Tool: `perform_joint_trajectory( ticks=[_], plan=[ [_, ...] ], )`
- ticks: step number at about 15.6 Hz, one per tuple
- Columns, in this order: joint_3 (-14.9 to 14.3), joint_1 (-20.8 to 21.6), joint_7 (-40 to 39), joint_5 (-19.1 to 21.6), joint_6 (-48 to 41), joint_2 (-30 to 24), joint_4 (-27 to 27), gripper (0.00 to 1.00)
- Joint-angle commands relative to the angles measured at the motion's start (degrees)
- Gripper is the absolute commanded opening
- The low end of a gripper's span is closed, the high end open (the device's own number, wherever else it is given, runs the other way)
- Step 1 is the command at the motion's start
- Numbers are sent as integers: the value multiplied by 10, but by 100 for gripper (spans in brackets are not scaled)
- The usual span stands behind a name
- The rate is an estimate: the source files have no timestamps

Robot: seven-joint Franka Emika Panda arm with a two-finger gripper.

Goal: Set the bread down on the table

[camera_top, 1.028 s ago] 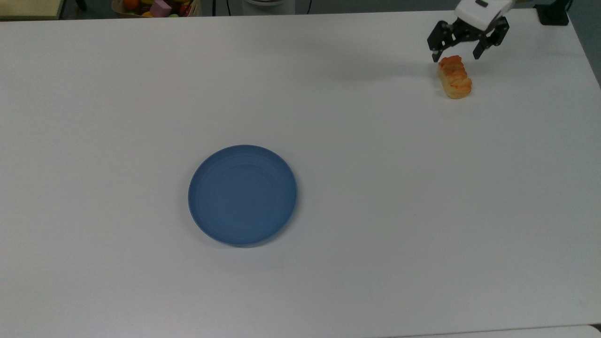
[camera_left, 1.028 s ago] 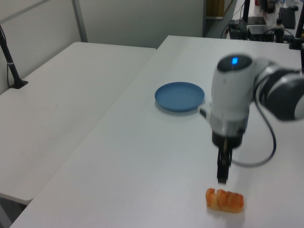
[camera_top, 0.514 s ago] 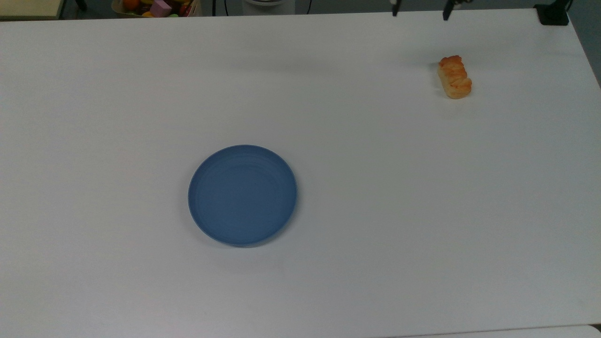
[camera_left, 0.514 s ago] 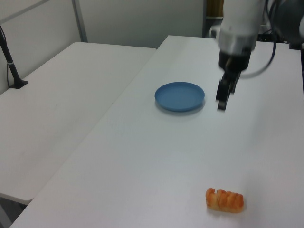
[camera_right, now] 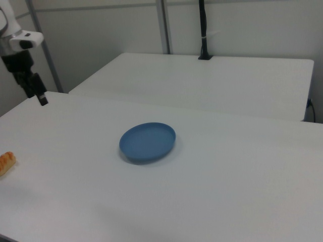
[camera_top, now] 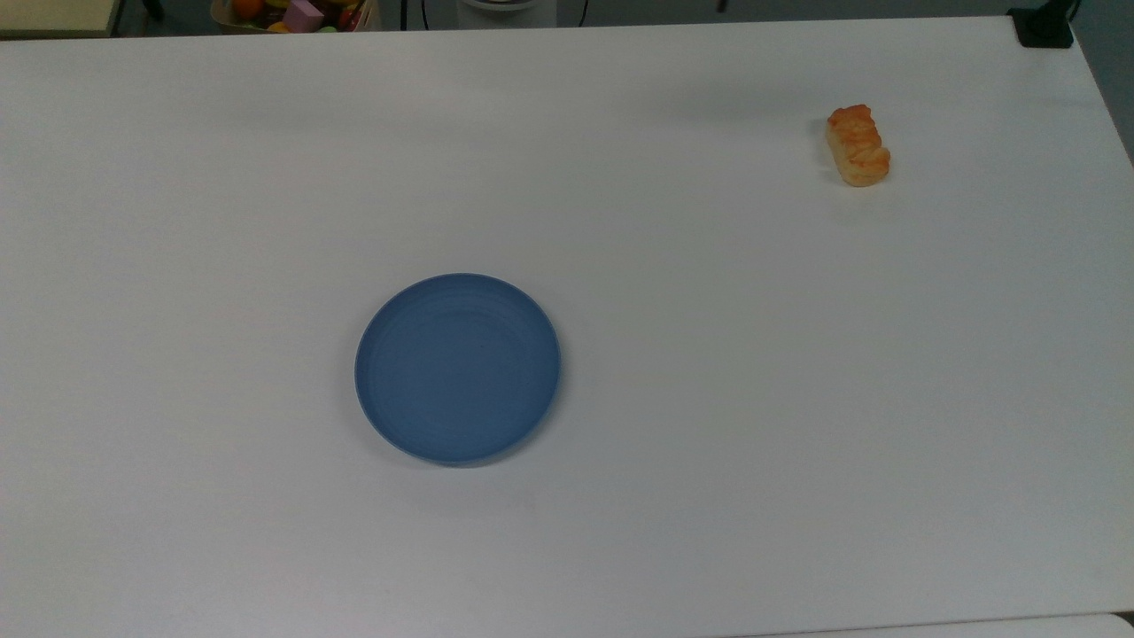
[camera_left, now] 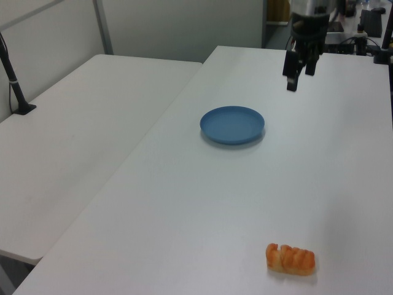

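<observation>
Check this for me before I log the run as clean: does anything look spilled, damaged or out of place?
Nothing stands out. The bread lies whole on the bare table, apart from the blue plate, which sits flat with nothing on it. The tool hangs above the table, holding nothing.

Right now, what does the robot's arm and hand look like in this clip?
In the left view, the hand is black, with two slim dark fingers hanging from a dark wrist section. In the right view the hand is black too, mounted under a white body with a small dark mark on its end face.
</observation>
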Motion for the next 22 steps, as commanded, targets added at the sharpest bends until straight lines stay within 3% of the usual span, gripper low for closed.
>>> perform_joint_trajectory(
  ticks=[1, 5, 12, 22],
  plan=[
    [-60, 1, -33, 14, -12, -14, -7, 100],
    [-95, -10, -131, 23, -11, -13, -7, 100],
    [-105, -39, -355, 66, -4, 0, -1, 100],
    [-104, -66, -392, 72, 13, 17, 20, 100]
  ],
)
